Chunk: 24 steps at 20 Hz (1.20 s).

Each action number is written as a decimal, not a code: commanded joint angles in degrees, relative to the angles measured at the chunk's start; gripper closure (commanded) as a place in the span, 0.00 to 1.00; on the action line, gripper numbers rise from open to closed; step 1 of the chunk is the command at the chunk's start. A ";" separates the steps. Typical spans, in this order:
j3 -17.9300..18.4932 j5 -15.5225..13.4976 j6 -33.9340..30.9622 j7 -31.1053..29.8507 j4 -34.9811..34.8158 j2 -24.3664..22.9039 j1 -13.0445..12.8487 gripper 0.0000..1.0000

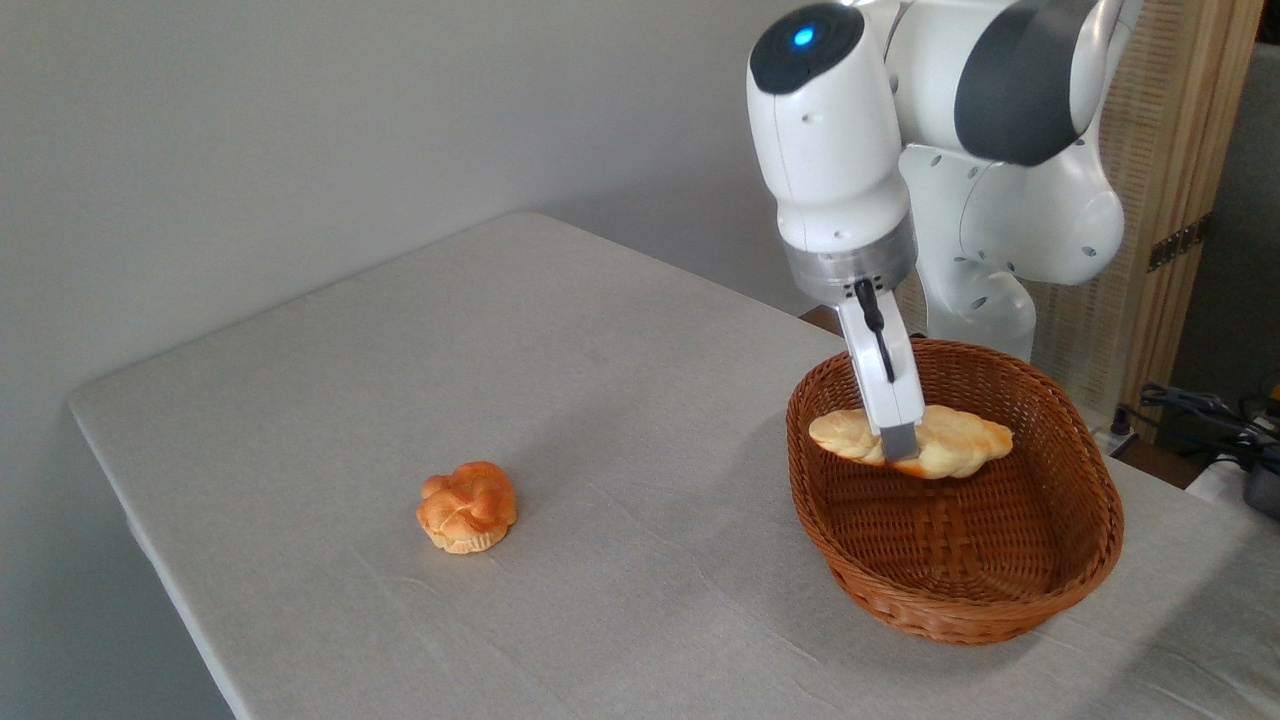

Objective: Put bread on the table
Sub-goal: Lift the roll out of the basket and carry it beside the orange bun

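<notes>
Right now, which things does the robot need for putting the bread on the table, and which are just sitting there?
Needed for the job:
- the bread, held in the gripper above the basket's floor
- the table, where it should go
- the basket, which the bread is coming out of

Just lying about:
- the bun on the table
- the cables at the right edge

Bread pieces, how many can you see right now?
2. The braided loaf is held by the pincer over the wicker basket; the round bun sits on the table.

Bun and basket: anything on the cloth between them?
Nothing. The camera view shows bare table cloth between bun and basket.
</notes>
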 commanded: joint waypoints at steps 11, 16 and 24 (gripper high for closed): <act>-2.36 -20.62 -11.64 -28.86 45.84 27.07 -5.09 0.74; -12.73 -21.00 6.63 -44.60 46.56 33.06 -5.09 0.70; -15.03 -18.97 7.97 -44.62 45.86 34.12 -5.17 0.00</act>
